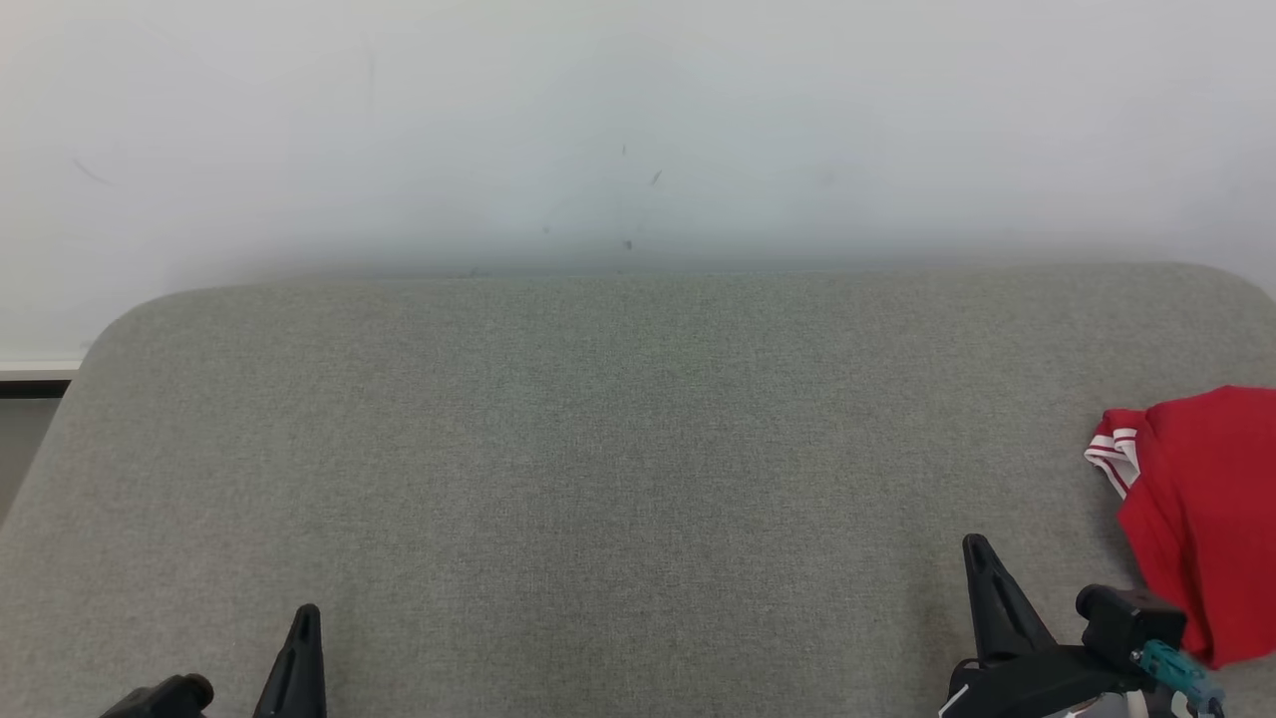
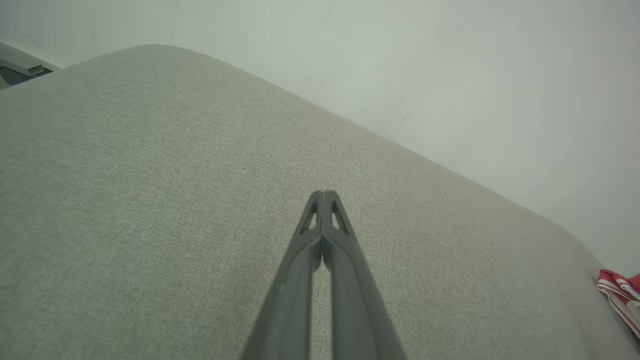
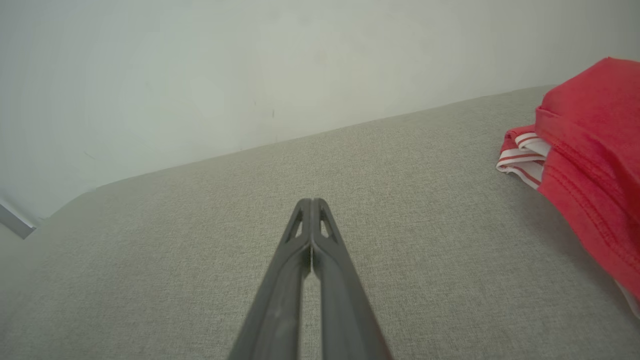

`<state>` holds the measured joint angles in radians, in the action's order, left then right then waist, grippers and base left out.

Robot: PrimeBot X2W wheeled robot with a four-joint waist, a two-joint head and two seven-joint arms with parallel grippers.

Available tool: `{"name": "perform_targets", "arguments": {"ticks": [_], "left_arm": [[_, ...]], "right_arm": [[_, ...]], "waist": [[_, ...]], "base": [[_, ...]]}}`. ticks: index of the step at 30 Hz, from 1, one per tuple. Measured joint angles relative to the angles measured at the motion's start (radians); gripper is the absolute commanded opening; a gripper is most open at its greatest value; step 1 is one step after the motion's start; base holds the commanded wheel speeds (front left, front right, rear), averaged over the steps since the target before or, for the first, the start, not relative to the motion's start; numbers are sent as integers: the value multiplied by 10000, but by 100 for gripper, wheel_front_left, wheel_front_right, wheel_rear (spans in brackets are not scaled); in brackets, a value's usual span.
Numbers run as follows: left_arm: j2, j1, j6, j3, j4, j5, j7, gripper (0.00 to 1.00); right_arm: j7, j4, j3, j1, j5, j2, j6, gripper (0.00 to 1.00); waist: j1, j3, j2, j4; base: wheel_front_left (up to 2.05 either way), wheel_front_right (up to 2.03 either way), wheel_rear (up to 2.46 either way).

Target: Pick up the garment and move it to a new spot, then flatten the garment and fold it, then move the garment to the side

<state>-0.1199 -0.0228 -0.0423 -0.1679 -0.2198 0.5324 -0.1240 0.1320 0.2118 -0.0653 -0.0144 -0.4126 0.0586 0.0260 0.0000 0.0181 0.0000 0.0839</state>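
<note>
The garment [image 1: 1201, 509] is red with a red-and-white striped trim, bunched in a heap at the right edge of the grey fabric surface [image 1: 618, 449]. In the right wrist view the garment [image 3: 590, 150] lies to the right of my right gripper [image 3: 311, 202], apart from it. A small bit of the garment [image 2: 620, 295] shows at the far right of the left wrist view. My right gripper [image 1: 975, 543] sits low at the right, just left of the heap, shut and empty. At the lower left my left gripper [image 1: 306, 613] is shut too, its fingers [image 2: 324, 195] pressed together with nothing between them.
A pale wall [image 1: 638, 130] rises behind the surface's rounded far edge. At the far left the surface ends beside a strip of baseboard [image 1: 35, 371]. Bare grey fabric stretches between the two grippers.
</note>
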Motion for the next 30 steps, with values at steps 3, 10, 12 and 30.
{"name": "perform_targets", "arguments": {"ticks": [3, 10, 12, 30], "left_arm": [[8, 8, 79, 111, -13, 244, 77, 0], [90, 53, 171, 286, -104, 1139, 274, 0], [102, 69, 178, 341, -113, 1319, 313, 0], [238, 159, 462, 865, -251, 3298, 796, 0]], "right_arm": [[-31, 40, 48, 5, -270, -6, -31, 0], [-268, 94, 230, 29, -1262, -13, -171, 0], [-314, 109, 272, 35, -1494, -17, -173, 0], [-803, 253, 656, 244, -3787, -54, -441, 0]], "waist": [[0, -6, 0, -34], [0, -22, 0, -105], [0, -26, 0, -123], [0, -63, 0, -280]], "base": [[0, 0, 0], [0, 0, 0], [0, 0, 0], [0, 0, 0]]}}
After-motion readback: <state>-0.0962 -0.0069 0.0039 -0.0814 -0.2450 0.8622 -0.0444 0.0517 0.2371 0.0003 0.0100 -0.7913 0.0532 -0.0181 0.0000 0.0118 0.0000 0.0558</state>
